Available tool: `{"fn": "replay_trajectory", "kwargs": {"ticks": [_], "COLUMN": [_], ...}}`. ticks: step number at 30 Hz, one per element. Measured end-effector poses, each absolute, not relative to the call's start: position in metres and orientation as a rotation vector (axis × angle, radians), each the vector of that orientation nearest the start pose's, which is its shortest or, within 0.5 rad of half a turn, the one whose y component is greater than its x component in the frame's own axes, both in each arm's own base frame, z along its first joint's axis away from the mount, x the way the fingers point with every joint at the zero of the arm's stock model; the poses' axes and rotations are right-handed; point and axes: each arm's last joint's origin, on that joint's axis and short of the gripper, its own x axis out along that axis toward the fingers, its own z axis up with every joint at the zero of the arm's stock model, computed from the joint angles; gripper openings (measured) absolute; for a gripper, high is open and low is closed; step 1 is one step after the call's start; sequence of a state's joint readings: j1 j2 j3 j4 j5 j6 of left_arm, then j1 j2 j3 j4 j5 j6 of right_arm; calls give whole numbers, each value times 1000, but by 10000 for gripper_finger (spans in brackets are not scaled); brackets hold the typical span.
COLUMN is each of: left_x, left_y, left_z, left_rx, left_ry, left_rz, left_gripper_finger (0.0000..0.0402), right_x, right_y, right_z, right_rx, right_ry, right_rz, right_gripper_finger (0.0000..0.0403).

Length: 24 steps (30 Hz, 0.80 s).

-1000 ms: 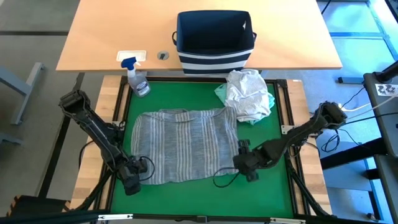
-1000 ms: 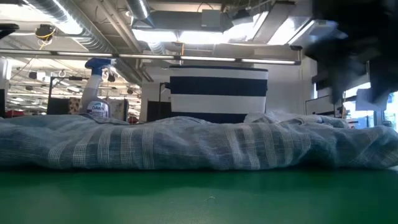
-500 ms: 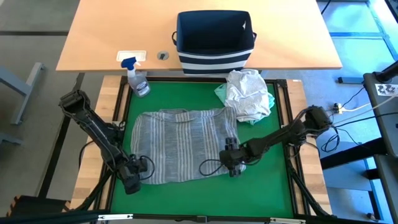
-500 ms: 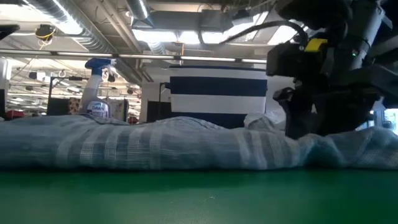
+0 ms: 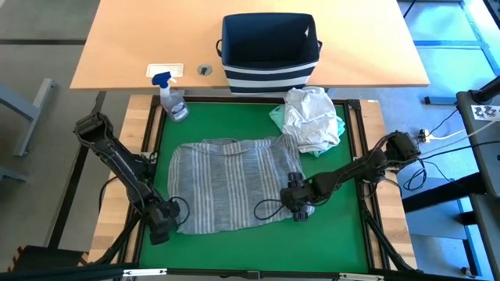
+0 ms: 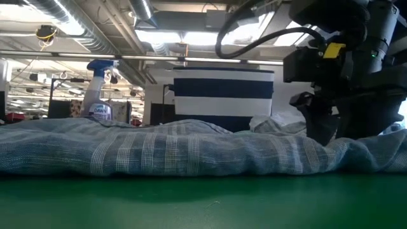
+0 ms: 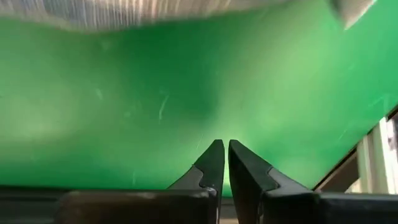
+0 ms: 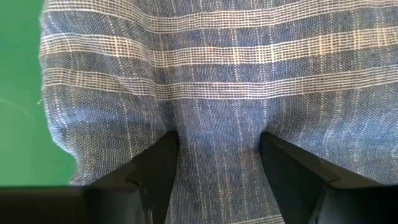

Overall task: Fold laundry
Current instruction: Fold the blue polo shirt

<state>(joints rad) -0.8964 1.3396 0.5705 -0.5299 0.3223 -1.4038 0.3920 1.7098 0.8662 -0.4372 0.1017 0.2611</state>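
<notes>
A grey-blue striped shirt (image 5: 230, 183) lies spread flat on the green mat (image 5: 344, 226). A white t-shirt (image 5: 311, 113) is crumpled on top of a mint garment (image 5: 279, 115) at the mat's far right. My right gripper (image 8: 217, 137) stands open over the shirt's near right corner (image 5: 291, 195), pointing steeply down. My left gripper (image 7: 222, 144) is shut with nothing in it. It hovers over bare mat just beyond the shirt's near left corner (image 5: 181, 226). My right gripper's two fingers (image 8: 158, 165) come down from above onto the shirt near its near right corner, spread apart. A low ridge of the cloth (image 8: 217, 112) lies between them. The shirt rests on the mat, not lifted.
A navy-and-white striped basket (image 5: 269, 51) stands on the wooden table beyond the mat. A spray bottle (image 5: 173, 100) stands at the mat's far left corner. Bare green mat lies along the near edge (image 5: 250, 246) and to the shirt's right.
My right gripper has come down and toward the table's left, from beside the shirt's right edge onto its near right corner, still open. My left gripper has turned a little in place.
</notes>
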Motion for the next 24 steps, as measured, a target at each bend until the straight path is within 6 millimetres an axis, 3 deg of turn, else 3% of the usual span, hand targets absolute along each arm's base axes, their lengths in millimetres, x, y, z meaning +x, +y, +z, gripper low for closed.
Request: {"fn": "replay_trajectory", "kwargs": {"ticks": [4,8,11,14,17,24], "left_x": [121,117,110,102,98,103], "left_y": [-162,-161,-163,-163,-163,-159], "left_z": [149,156,151,138,132,132], "left_rx": [-709,-691,-611,-547,-524,-472], "left_ry": [1627,1438,1339,1387,1368,1127], "left_rz": [67,159,193,220,276,334], "left_gripper_finger": [39,73,99,116,120,103], "right_x": [273,274,275,275,275,275], "right_y": [110,110,110,110,110,110], "right_z": [132,132,132,133,133,133], "right_rx": [-88,-88,-87,-86,-84,-78], "right_ry": [1251,1247,1236,1234,1233,1226], "right_rz": [83,82,80,80,79,67], "right_gripper_finger": [232,232,232,232,232,232]}}
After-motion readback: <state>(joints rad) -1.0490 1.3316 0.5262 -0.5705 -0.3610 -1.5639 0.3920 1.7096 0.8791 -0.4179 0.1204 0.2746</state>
